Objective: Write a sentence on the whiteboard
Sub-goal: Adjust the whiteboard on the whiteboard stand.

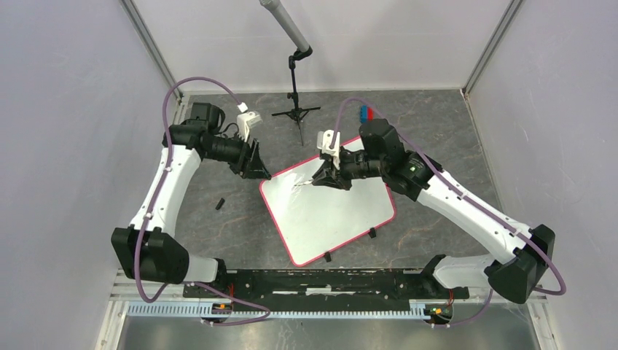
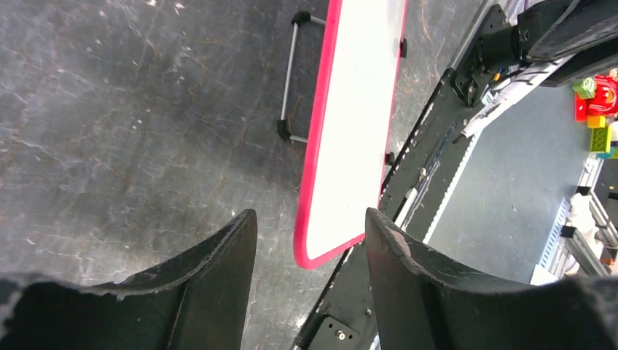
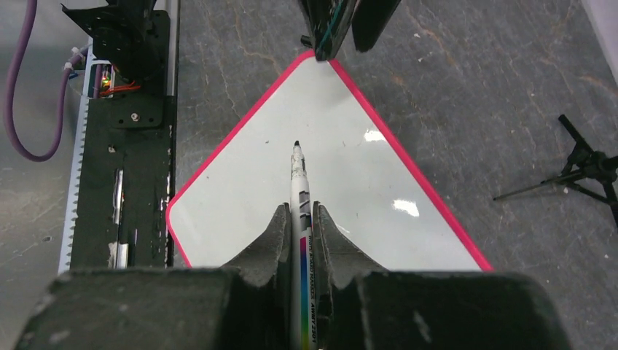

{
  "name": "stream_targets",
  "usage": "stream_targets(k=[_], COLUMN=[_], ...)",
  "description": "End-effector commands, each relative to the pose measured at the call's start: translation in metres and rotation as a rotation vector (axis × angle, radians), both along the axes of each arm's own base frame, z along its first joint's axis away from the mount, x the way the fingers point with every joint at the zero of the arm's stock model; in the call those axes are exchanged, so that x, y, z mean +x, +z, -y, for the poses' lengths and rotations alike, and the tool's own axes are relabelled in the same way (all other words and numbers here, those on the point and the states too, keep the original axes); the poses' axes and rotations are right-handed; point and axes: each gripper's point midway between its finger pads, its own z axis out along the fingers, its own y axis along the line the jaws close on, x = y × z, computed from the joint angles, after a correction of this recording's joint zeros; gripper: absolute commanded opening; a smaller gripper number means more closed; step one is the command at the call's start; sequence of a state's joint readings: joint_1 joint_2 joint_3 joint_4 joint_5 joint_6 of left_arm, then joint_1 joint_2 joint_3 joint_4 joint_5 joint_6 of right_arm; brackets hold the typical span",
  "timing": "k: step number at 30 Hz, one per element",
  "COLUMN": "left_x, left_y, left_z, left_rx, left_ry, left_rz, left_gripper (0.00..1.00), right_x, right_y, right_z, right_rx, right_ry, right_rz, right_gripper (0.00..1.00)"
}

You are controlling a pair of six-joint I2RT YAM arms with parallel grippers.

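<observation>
The whiteboard [image 1: 335, 215], white with a pink-red rim, stands propped up at a slant and turned at an angle on the dark table. No sentence shows on its face [image 3: 350, 182]. My right gripper [image 1: 326, 179] hovers over the board's far edge, shut on a white marker [image 3: 299, 182]. The marker's black tip points forward at the board, just short of it or touching; I cannot tell which. My left gripper [image 1: 255, 166] hangs beside the board's far-left corner. Its jaws stand open with nothing between them [image 2: 310, 226]; the board's rim [image 2: 313, 182] shows through the gap.
A small black piece [image 1: 219, 204] lies on the table left of the board. A black tripod stand [image 1: 295, 113] holding a grey tube stands at the back. A red and blue object [image 1: 365, 112] sits behind the right arm. Black clips [image 1: 372, 233] sit at the board's near edge.
</observation>
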State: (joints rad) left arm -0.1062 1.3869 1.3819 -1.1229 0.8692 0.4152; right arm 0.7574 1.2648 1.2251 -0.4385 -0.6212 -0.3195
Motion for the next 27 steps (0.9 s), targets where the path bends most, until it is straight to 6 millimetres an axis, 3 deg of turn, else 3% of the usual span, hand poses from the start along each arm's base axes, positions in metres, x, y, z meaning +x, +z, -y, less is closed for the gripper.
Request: stream_targets(k=[1, 7, 15, 18, 23, 27], left_x=[-0.005, -0.006, 0.008, 0.013, 0.016, 0.02], left_y=[-0.01, -0.026, -0.027, -0.026, -0.028, -0.026], left_z=[0.003, -0.003, -0.004, -0.009, -0.013, -0.014], left_rx=[-0.019, 0.009, 0.024, 0.062, 0.096, 0.112], left_ry=[0.019, 0.011, -0.011, -0.031, -0.079, -0.118], left_rz=[-0.041, -0.064, -0.033, -0.008, -0.024, 0.001], left_gripper=[0.62, 0.59, 0.2, 0.11, 0.03, 0.02], right_x=[0.008, 0.003, 0.0, 0.0, -0.001, -0.002], right_y=[0.035, 0.033, 0.026, 0.024, 0.023, 0.021], right_z=[-0.016, -0.013, -0.01, -0.011, -0.012, -0.014], right_rx=[0.068, 0.073, 0.053, 0.049, 0.049, 0.049], right_ry=[-0.005, -0.004, 0.005, 0.009, 0.019, 0.027], right_rz=[0.095, 0.096, 0.085, 0.081, 0.074, 0.064], right_gripper=[0.0, 0.0, 0.0, 0.0, 0.0, 0.0])
